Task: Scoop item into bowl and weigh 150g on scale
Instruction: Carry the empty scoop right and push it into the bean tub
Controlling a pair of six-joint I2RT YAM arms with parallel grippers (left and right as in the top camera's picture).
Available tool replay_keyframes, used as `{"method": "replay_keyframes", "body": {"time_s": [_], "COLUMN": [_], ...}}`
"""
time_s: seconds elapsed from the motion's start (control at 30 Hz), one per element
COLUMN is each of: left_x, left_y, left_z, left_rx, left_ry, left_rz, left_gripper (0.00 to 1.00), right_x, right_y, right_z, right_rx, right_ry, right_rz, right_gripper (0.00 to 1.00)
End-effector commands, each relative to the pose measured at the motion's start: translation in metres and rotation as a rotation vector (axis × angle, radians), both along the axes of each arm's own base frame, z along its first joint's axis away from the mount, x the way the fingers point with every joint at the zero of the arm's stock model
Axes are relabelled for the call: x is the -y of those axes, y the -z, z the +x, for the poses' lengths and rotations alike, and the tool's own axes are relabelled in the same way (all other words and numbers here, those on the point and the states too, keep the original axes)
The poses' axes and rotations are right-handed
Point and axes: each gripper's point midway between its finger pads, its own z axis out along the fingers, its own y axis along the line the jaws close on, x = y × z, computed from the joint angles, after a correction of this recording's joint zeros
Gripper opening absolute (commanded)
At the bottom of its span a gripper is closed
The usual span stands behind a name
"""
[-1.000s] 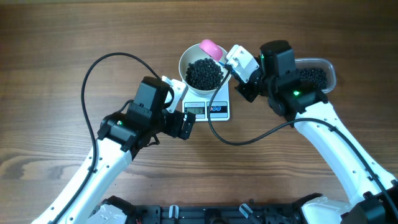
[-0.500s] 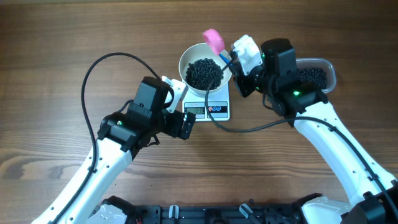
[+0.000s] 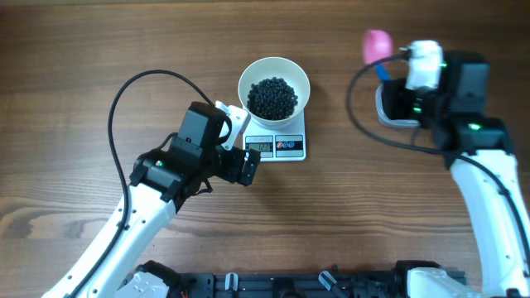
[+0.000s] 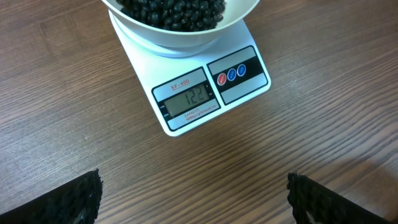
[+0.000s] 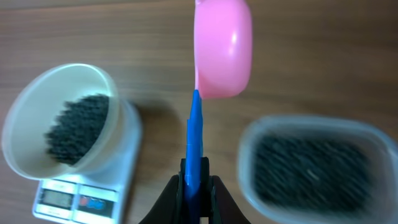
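From overhead: find the bowl (image 3: 245, 79) seated on the scale (image 3: 290, 149), heaped with the item (image 3: 273, 97). Note the left hand (image 3: 243, 141) at 8 o'clock of the scale, spread wide, grasping nothing. Look to 3 o'clock of the bowl, well apart, for the right hand (image 3: 396, 66), clenched on the blue handle of the pink scoop (image 3: 378, 44), above the clear tub (image 3: 383, 114), mostly hidden under the arm.

From the left wrist: read the display (image 4: 188, 101) at 6 o'clock of the bowl (image 4: 186, 38). About 122, last digit hard to make out, so probably some 28 short of 150. See both rough black fingertips (image 4: 74, 199) low in the corners, apart from the scale (image 4: 249, 74).

From the right wrist: see the scoop (image 5: 222, 46) at 12 o'clock of the right hand (image 5: 194, 186), no beans showing on it, above bare table at 11 o'clock of the tub (image 5: 249, 137). More of the item (image 5: 311, 168) inside, blurred.

Judged as a return for a top-up:
- Dip shallow and take a part scoop, not a heaped 1.
- Carry it level.
- Tip slowly over the bowl's middle without touching the rim, which would likely upset the reading.
- Pause, let the display settle, then add a few beans at a time.
- Hold the left hand off the scale.
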Motion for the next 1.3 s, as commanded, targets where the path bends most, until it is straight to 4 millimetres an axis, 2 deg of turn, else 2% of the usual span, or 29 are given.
{"method": "replay_keyframes", "body": {"time_s": [0.0,0.17,0.23,0.43,1.27], "left_x": [0.002,0.002,0.002,0.002,0.002], "left_y": [-0.006,-0.006,-0.006,-0.006,-0.006], "left_z": [0.004,0.004,0.004,0.004,0.004], "left_rx": [0.018,0.017,0.017,0.018,0.017], "left_ry": [-0.003,-0.003,-0.002,-0.003,-0.003], "left_rz": [-0.002,-0.003,-0.003,-0.002,-0.003], "left_gripper": [1.00,1.00,1.00,1.00,1.00], "right_x": [0.031,0.081,0.090,0.089,0.099], "right_y": [-0.023,-0.016,-0.009,0.023,0.106], "right_z": [-0.014,-0.037,-0.043,-0.050,-0.034], "right_rx": [0.050,-0.025,-0.067,-0.200,-0.431], "right_ry": [0.022,0.113,0.109,0.009,-0.089], "right_rz": [-0.085,-0.333,-0.406,-0.452,-0.487], "right_gripper": [0.04,0.04,0.04,0.04,0.04]}}
